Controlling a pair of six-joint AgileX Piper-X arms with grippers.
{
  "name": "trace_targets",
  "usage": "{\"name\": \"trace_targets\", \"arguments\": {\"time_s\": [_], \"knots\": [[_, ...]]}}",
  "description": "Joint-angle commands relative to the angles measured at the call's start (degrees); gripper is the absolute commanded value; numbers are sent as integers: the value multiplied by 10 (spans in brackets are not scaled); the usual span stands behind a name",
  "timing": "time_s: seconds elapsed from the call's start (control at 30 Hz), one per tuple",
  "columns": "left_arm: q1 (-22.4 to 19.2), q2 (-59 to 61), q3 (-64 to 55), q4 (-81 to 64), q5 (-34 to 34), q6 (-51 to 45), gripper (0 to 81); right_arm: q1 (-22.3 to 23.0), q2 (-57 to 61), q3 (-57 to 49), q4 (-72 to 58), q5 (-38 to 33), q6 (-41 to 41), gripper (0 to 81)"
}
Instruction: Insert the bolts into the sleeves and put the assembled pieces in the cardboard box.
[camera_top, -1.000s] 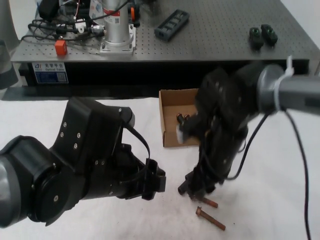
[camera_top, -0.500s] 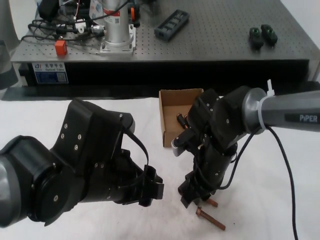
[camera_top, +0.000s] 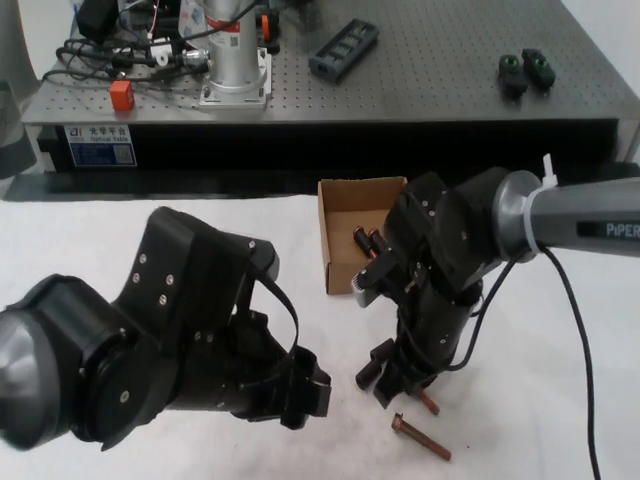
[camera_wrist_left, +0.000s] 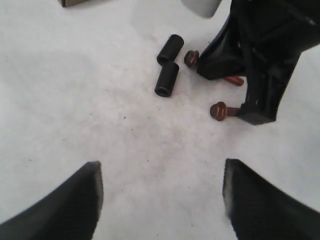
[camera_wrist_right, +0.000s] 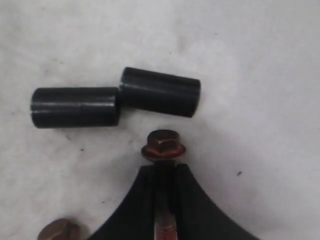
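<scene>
Two black sleeves (camera_wrist_right: 75, 106) (camera_wrist_right: 160, 91) lie end to end on the white cloth, also seen as sleeves (camera_wrist_left: 170, 49) (camera_wrist_left: 166, 78). My right gripper (camera_wrist_right: 164, 172) points down beside them and is shut on the shank of a copper bolt (camera_wrist_right: 163, 147), whose head faces the sleeves. A second bolt (camera_wrist_left: 218, 110) (camera_top: 420, 438) lies loose next to the right gripper (camera_top: 385, 378). My left gripper (camera_wrist_left: 161, 165) hovers open a short way from the sleeves, holding nothing. The cardboard box (camera_top: 335, 200) behind holds assembled pieces (camera_top: 365, 240).
A perforated metal bench (camera_top: 430, 60) with cables, a post and black parts runs along the back. The left arm's bulky body (camera_top: 150, 350) fills the front left. White cloth lies open to the right of the bolts.
The right arm swung in from the right and steadied, its gripper staying low at the bolts. The left arm shifted slightly right and forward.
</scene>
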Motion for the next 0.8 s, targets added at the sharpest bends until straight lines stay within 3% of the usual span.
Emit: {"name": "trace_targets", "arguments": {"time_s": [0.0, 0.23, 0.47, 0.7, 0.77], "knots": [[1, 17, -21, 0, 19, 20, 473, -14, -28, 1, 1, 1, 2, 11], [-13, 140, -178, 115, 26, 144, 428, -70, -170, 50, 9, -25, 31, 11], [-48, 298, -375, 271, -43, 275, 428, -98, -307, 139, 20, -52, 85, 11], [-54, 401, -493, 325, -71, 309, 424, -101, -389, 206, 45, -52, 95, 11], [-54, 414, -507, 337, -72, 310, 386, -101, -405, 218, 45, -52, 98, 11]]}}
